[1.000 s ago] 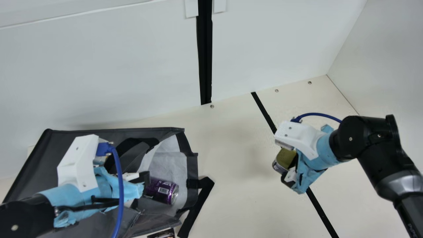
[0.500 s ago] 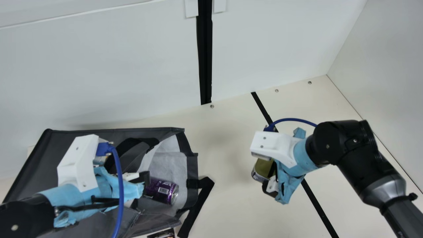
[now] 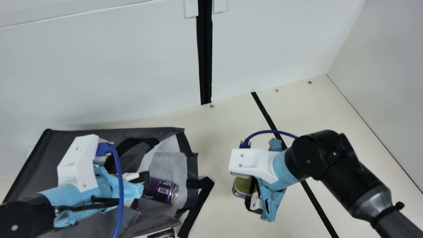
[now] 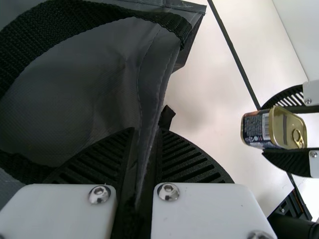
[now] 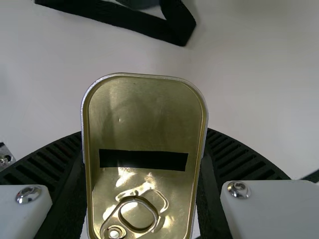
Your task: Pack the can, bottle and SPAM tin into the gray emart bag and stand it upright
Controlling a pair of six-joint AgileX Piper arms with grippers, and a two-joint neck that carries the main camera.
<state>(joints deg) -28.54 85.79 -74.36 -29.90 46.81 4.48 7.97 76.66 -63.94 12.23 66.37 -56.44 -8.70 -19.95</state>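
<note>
main view: purple can is lying inside the gray bag, which is resting on its side. left gripper is pinching the bag's edge; right gripper is clamping the tin over the table, outside the bag. tin and standing-up are apparently awaiting their turn; whether the bottle is sitting packed, cannot tell.

Beneath the right end effector, the counter is crossed by a black strip; beyond, it is bounded by white walls.
</note>
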